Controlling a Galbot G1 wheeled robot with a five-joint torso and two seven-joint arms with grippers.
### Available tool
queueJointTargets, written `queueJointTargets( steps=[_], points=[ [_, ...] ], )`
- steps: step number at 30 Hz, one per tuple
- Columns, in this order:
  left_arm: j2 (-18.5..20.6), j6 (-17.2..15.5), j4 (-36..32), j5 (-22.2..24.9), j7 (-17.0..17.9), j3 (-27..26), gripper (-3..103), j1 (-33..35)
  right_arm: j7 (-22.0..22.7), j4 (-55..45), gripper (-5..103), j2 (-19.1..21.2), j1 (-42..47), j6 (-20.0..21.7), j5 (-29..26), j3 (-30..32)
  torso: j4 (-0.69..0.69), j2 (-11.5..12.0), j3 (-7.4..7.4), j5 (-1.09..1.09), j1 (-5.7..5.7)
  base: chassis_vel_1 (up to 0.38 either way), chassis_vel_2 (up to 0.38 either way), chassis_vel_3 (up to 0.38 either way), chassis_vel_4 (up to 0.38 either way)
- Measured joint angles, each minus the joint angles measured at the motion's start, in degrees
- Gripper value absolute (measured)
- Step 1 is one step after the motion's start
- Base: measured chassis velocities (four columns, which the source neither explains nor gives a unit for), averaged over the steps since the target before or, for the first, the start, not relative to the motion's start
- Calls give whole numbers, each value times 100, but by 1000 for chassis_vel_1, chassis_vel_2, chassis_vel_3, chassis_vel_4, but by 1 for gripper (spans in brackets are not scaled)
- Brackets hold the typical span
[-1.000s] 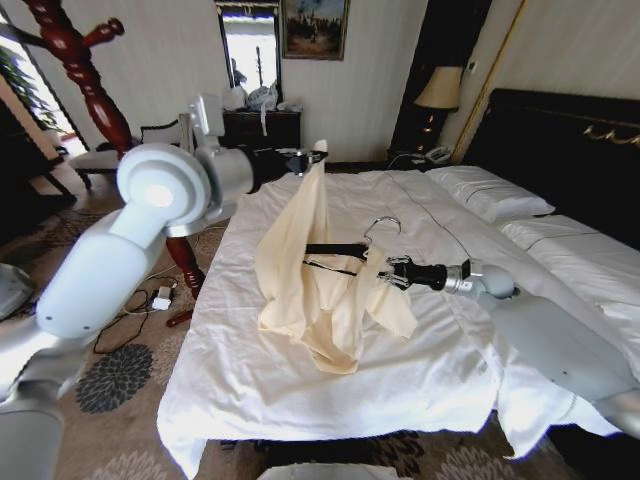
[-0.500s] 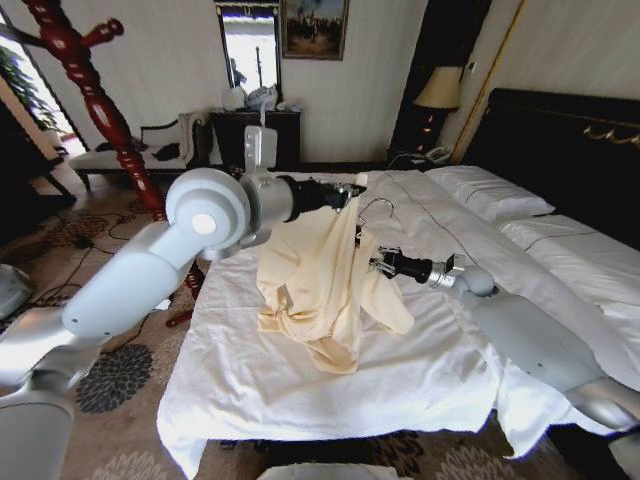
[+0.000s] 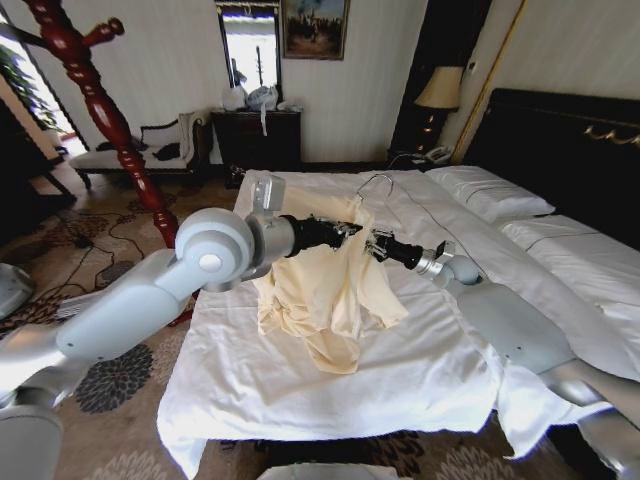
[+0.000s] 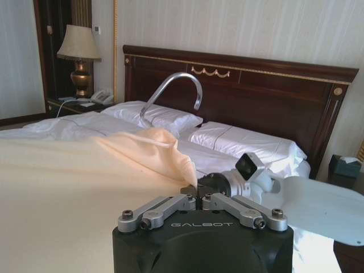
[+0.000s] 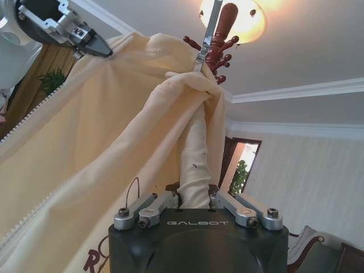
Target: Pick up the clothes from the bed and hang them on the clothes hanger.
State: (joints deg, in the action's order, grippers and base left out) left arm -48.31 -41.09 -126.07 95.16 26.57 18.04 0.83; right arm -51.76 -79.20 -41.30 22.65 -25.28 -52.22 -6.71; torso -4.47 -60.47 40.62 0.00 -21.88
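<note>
The cream-yellow clothes hang bunched above the white bed, their lower folds lying on the duvet. My left gripper is shut on the upper edge of the clothes, seen close in the left wrist view. Right beside it, my right gripper is shut on a rolled fold of the clothes, shown near in the right wrist view. A metal hanger hook sticks up from the fabric. The dark-red clothes hanger stands on the floor left of the bed, its pegs high up.
White pillows and a black headboard lie to the right. A dark sideboard and bench line the far wall, with a lamp in the corner. Cables trail over the patterned carpet near the stand.
My left gripper has come down and rightward with the clothes' edge, ending beside the right gripper. The right gripper rose slightly, and the hanger hook now stands upright.
</note>
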Motion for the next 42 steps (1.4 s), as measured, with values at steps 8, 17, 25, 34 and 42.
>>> queueJointTargets(
  steps=[8, 17, 25, 34, 42],
  points=[
    [497, -58, -495, 95, 288, -87, 6, 128, -7, 46, 18, 140, 104, -9, -14, 230, 1, 0, 0, 0, 0, 0, 0, 0, 0],
    [1713, -112, -1544, 533, 721, -1124, 39, 841, -222, 207, 18, 238, 238, -57, -140, 446, 2, 0, 0, 0, 0, 0, 0, 0, 0],
    [2662, 41, -1731, -76, 330, -1753, 66, 993, -606, 299, 18, 276, 271, -273, -91, 559, 2, -1, -1, -1, 1, 0, 0, 0, 0],
    [3160, 212, -775, -766, -683, -1747, 97, 631, -956, 195, 18, 237, 352, -565, 399, 576, 1, 0, 0, -1, 0, 0, 0, 0, 0],
    [3607, 50, -750, -1507, -2501, -1488, 100, 738, -1369, 295, 18, 162, 302, -820, 740, 552, 0, -1, 0, -1, 1, 0, 0, 0, 0]
  ],
)
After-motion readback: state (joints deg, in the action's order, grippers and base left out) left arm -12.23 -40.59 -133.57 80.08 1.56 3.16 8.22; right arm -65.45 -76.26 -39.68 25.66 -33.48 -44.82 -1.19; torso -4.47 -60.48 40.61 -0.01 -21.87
